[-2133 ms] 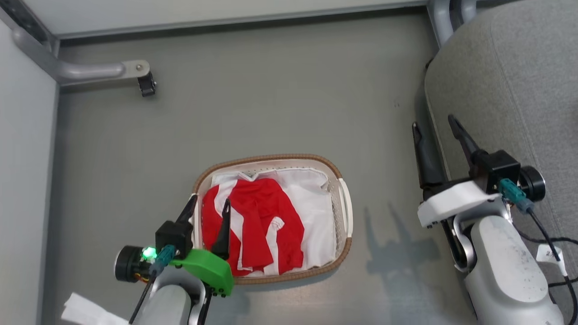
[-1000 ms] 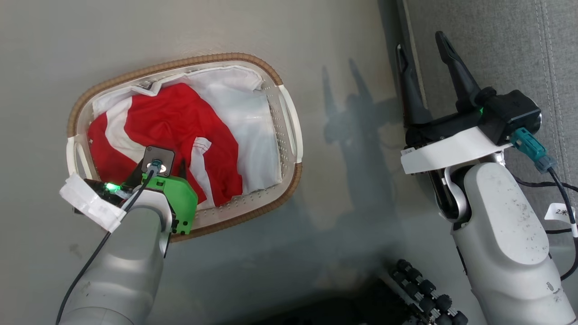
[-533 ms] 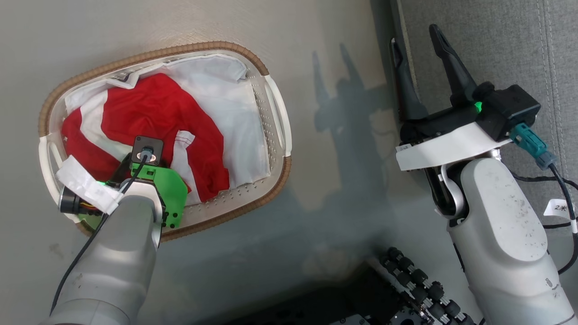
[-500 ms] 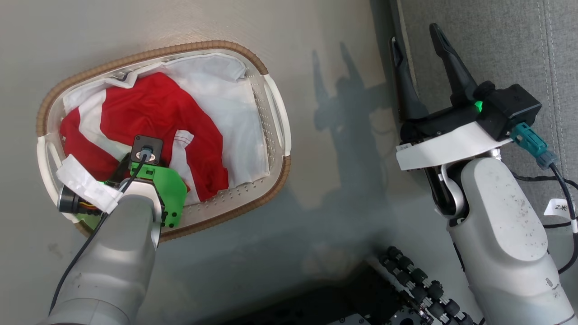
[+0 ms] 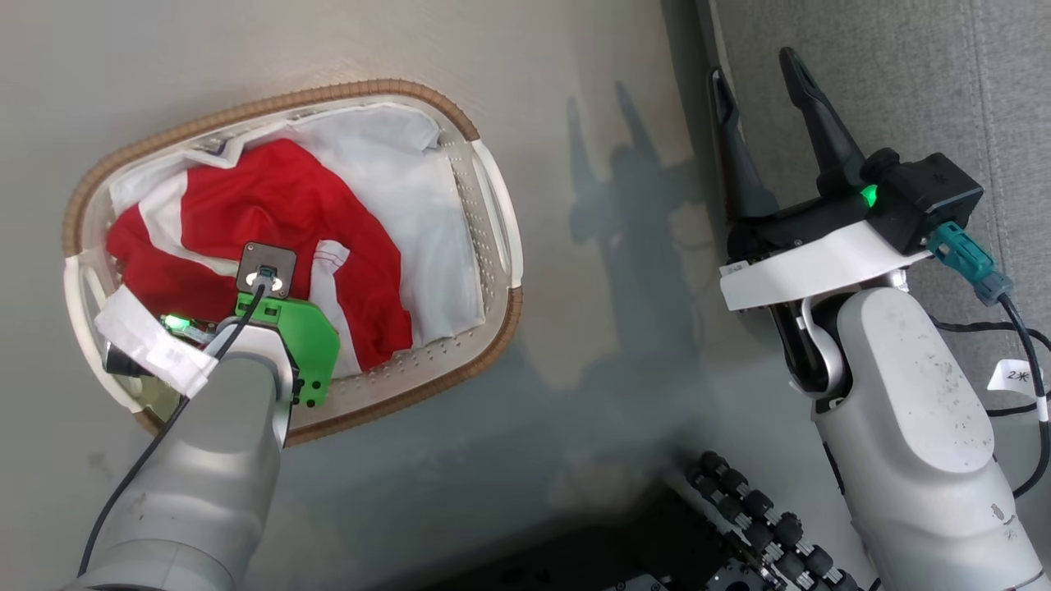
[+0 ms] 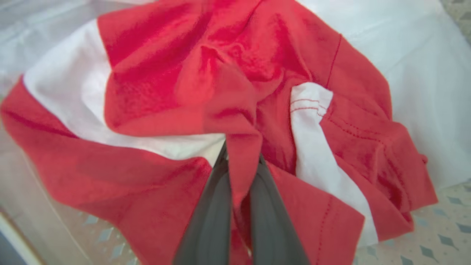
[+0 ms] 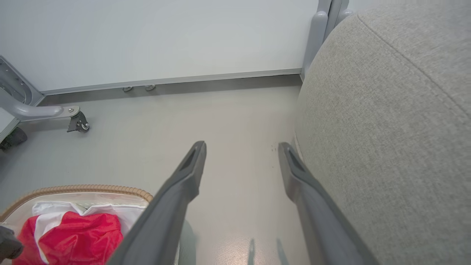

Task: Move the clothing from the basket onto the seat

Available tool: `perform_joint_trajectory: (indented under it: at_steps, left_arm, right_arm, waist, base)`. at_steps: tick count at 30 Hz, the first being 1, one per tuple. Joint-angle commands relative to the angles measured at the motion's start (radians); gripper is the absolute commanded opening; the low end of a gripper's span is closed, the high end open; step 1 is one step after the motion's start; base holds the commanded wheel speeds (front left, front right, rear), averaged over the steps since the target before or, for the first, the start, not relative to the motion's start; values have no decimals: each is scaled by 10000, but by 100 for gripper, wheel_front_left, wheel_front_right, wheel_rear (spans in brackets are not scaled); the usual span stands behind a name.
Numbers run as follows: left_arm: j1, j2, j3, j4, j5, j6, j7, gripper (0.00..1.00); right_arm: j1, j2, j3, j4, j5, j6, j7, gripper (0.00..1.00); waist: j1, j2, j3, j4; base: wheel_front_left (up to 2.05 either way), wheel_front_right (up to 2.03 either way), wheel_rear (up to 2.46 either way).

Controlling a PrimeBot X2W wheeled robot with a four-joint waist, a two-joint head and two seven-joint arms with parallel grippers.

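Note:
The basket (image 5: 271,103) stands on the floor at the left, holding the red clothing (image 5: 279,205) with white stripes. My left arm (image 5: 267,275) reaches down into it, and its body hides the fingers in the head view. In the left wrist view my left gripper (image 6: 241,162) is shut on a raised fold of the red clothing (image 6: 165,73). My right gripper (image 5: 753,70) hangs open and holds nothing, beside the edge of the grey seat (image 5: 903,74). The right wrist view shows my right gripper (image 7: 241,151) with fingers wide apart, the seat (image 7: 386,110) to their right, and the basket (image 7: 81,188) low on the left.
A plain white cloth (image 5: 427,213) lies under the red fabric on the basket's right side. My base with black rollers (image 5: 755,517) sits at the bottom. A grey frame leg with a caster (image 7: 78,124) and a white wall (image 7: 165,36) stand beyond the open floor.
My left gripper went down into the basket and has shut on a fold of red fabric. The head camera tilted down and shifted. The right gripper stays open.

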Motion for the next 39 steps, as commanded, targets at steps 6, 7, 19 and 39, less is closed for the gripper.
perform_joint_trajectory:
  at_steps: [6,7,19,39]
  left_arm:
    - [529,-192,-158,-12,-156,-409,-844,0]
    - [643,-222,-178,-12,-199,-453,-954,0]
    - [2077,-488,-371,-1755,-508,-677,-1380,0]
    - [4605,-518,-68,-6691,-625,-999,-1378,0]
  right_arm:
    - [310,-40,-38,281,-225,-11,-2,100]
    - [372,-40,-51,325,-248,-11,-2,100]
    - [1657,-40,-279,687,-564,-11,-2,100]
    - [3835,-53,-527,1240,-1299,-11,-2,100]
  waist:
    - [-1,0,-1201,368]
    - [-1,0,-1410,427]
    - [-1,0,-3740,1520]
    - [-1,0,-6915,2655]
  base:
    - [0,0,0]
    - [0,0,0]
    - [0,0,0]
    - [0,0,0]
